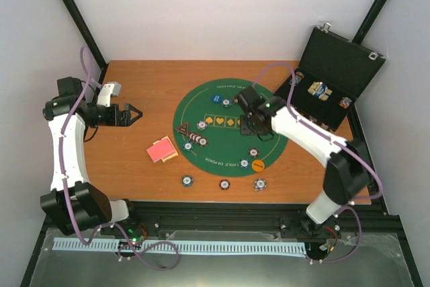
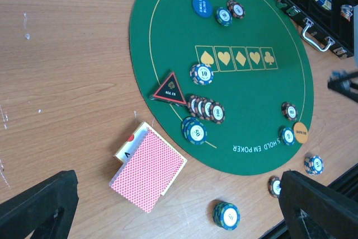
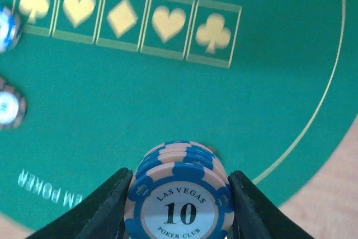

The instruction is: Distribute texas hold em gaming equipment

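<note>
R gripper [image 1: 250,124] clamped blue chip stack [image 3: 179,202] by mat [image 3: 112,116] edge; L gripper [image 1: 134,113] gaped empty. Best bet: lower flat, ease jaws apart slowly so chips stayed stacked.

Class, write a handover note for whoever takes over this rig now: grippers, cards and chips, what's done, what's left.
Left gripper: open, empty, left of the mat.
Right gripper: shut on a stack of blue chips over the mat.
Cards: one pile on the table beside the mat.
Done: chips on the mat, three lots on the table before it.
Left: set down the held stack, deal the cards; more chips in the case.
</note>
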### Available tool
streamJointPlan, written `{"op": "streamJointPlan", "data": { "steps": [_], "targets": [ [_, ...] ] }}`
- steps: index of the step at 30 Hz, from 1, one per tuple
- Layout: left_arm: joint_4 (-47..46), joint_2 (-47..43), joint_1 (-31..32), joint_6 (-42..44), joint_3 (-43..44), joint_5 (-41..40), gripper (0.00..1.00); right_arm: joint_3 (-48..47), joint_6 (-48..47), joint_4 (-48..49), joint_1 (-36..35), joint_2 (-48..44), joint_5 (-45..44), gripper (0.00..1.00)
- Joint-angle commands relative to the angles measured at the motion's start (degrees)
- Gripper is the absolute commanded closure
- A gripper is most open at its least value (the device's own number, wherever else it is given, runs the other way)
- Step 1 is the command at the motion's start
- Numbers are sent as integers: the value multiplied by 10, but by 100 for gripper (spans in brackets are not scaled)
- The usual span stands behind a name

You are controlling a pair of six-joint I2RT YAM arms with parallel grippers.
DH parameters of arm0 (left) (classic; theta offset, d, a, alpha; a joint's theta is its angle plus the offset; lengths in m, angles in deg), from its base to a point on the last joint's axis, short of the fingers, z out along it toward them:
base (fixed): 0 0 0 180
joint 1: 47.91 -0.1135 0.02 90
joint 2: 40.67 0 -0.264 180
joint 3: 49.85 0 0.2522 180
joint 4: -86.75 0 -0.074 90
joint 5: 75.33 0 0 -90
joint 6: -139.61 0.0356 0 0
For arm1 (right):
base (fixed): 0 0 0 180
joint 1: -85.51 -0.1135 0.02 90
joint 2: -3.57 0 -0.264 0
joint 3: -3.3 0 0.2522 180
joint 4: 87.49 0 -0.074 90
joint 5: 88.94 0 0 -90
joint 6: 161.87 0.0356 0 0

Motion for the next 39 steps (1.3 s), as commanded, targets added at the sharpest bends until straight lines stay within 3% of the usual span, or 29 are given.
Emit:
{"op": "streamJointPlan", "data": {
  "steps": [1,9,15,29,39],
  "targets": [
    [10,-1,-4,2,15,5,0,-102,-74,22,63,106,8,69],
    [29,3,-4,16,21,8,0,-322,-98,4,120,322,17,69],
    [31,11,-4,25,19,10,0,-436,-103,-22,142,428,30,69],
    [28,14,-4,39,8,19,0,-493,-115,-26,170,498,60,69],
    [27,14,-4,36,9,23,0,-585,-114,-45,188,562,81,69]
  ]
}}
